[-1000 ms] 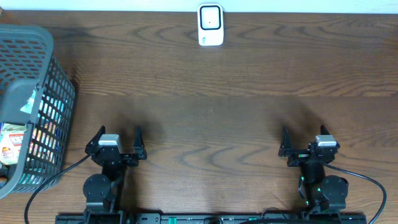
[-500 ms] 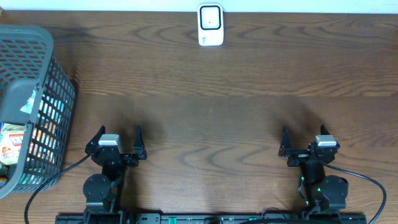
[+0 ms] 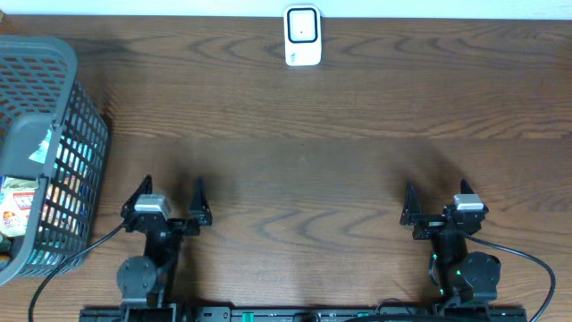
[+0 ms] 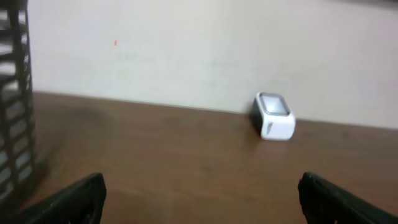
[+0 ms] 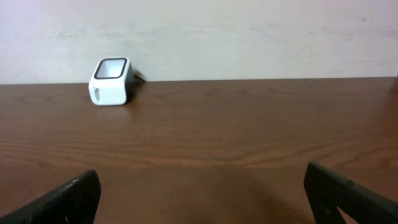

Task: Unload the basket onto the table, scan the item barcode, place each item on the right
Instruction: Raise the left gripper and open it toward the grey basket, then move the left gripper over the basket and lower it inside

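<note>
Only the left arm has stirred: it has risen a touch, while everything else lies as it did a second ago. At the far left stands the grey mesh basket (image 3: 82,174), and the item (image 3: 16,210) to be scanned, one of the printed packets, lies inside it against the outer wall; no barcode can be made out from above. Just right of the basket, the left fingers (image 3: 141,191) stand spread wide with nothing between them, well above the brown surface (image 3: 304,152) near its front edge. At the middle of the far edge sits the white scanner (image 3: 302,36), its dark window up, well apart from both arms and from the basket. On the right, the right fingers (image 3: 407,206) are likewise spread and empty, pointing straight at the far wall. By my reading the task is at its very start: nothing has been picked up, and the step in hand is reaching for a packet. The next move asks the left arm to rise over the basket rim, come down inside, and close on a packet without snagging the mesh, before carrying it across to the scanner.
</note>
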`<state>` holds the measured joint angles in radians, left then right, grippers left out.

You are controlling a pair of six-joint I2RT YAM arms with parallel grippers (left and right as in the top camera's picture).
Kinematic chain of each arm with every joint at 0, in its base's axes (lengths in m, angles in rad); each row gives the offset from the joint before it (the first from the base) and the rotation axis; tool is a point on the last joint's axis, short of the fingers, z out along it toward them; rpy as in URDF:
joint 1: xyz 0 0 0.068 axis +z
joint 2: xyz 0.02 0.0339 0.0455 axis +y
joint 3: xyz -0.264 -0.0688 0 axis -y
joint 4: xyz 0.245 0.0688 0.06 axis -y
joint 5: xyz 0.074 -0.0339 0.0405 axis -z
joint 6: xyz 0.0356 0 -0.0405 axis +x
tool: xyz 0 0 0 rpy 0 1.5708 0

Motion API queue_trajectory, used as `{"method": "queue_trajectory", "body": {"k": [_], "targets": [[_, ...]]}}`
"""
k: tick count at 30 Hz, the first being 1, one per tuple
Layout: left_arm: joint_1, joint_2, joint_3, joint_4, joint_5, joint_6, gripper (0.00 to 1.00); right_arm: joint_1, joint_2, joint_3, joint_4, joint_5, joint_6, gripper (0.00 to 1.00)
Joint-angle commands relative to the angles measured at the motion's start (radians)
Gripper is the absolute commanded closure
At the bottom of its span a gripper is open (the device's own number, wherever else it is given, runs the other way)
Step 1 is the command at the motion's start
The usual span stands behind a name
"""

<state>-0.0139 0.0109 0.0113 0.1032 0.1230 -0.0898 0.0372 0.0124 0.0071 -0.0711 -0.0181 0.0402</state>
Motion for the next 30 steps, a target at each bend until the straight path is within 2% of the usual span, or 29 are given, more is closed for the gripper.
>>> {"method": "queue_trajectory", "body": {"k": [1,7,17,24,27,30], "targets": [[0.005,-0.005,-0.006,0.147,0.130,-0.027,0.02,0.010,0.001,-0.002,-0.004,0.005,-0.012,0.01],[0.005,-0.005,0.034,0.189,0.132,-0.184,0.03,0.010,0.001,-0.002,-0.004,0.005,-0.012,0.01],[0.005,0.063,0.253,0.151,0.132,-0.185,0.02,0.010,0.001,-0.002,-0.004,0.005,-0.012,0.01],[0.005,0.299,0.554,-0.152,0.135,-0.184,0.02,0.010,0.001,-0.002,-0.004,0.005,-0.012,0.01],[0.005,0.389,0.652,-0.186,0.270,-0.174,0.02,0.010,0.001,-0.002,-0.004,0.005,-0.011,0.01],[0.005,0.426,0.679,-0.111,0.322,-0.174,0.02,0.010,0.001,-0.002,-0.004,0.005,-0.012,0.01]]}}
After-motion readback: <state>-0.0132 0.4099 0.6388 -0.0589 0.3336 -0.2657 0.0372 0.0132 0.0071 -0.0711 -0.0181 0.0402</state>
